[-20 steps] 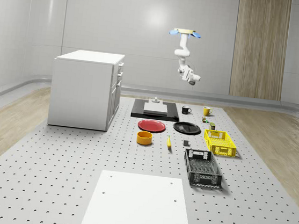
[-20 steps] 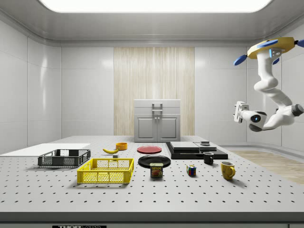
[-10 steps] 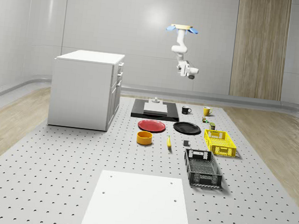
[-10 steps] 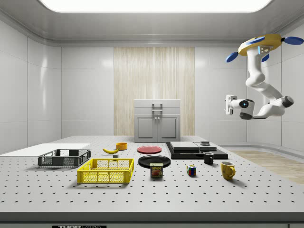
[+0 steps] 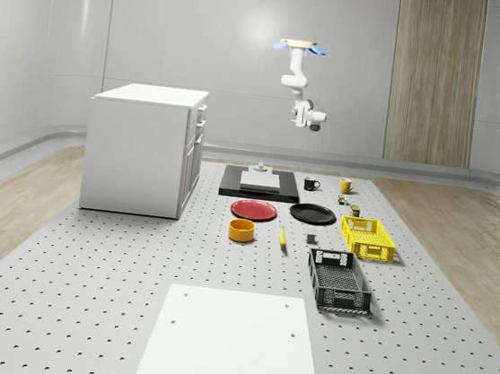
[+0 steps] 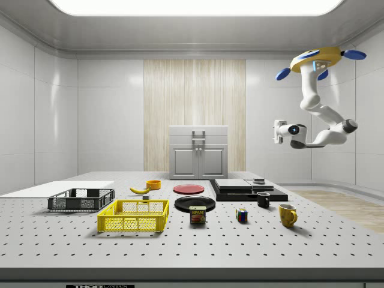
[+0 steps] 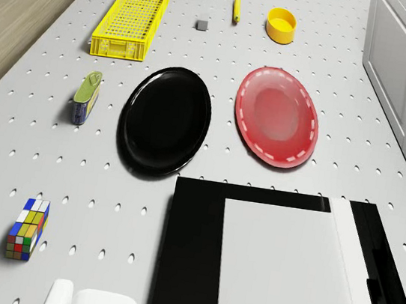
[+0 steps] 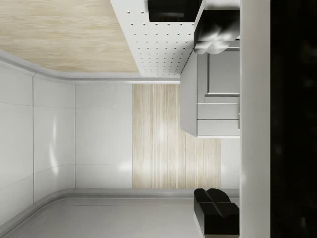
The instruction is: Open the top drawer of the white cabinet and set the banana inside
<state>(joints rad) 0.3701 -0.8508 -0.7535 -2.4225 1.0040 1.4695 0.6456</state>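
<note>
Banana (image 5: 282,237), small and yellow, is lying flat on the grey table with holes (image 5: 82,312), well away from the gripper. In the whole-scene view, the big white cabinet (image 5: 141,152) is standing at the left, and its drawers are sitting flush with its front. Next, going right, a white sheet (image 5: 232,343) is lying at the near end of the table. A yellow round bowl (image 5: 242,230) is resting just to the left of the banana, and a red round plate (image 5: 254,210) is lying behind the bowl. Farther back, a black flat slab (image 5: 230,185) is carrying a white board.

The drone (image 5: 295,46), with its yellow body and blue blades, is hovering high over the far end of the table, above the black slab. The white arm is hanging down from it and is bent. The gripper (image 6: 278,132) is being held level in the air, pointing to the side view's left and touching nothing. In the wrist view its two dark fingers (image 8: 215,215) are being held wide apart, with nothing between them.

Going on to the right, a black round plate (image 5: 312,214) is lying beside the red plate. A black mesh crate (image 5: 339,280) is sitting near the banana's right. A yellow mesh crate (image 5: 368,237) is sitting behind the black crate.
</note>
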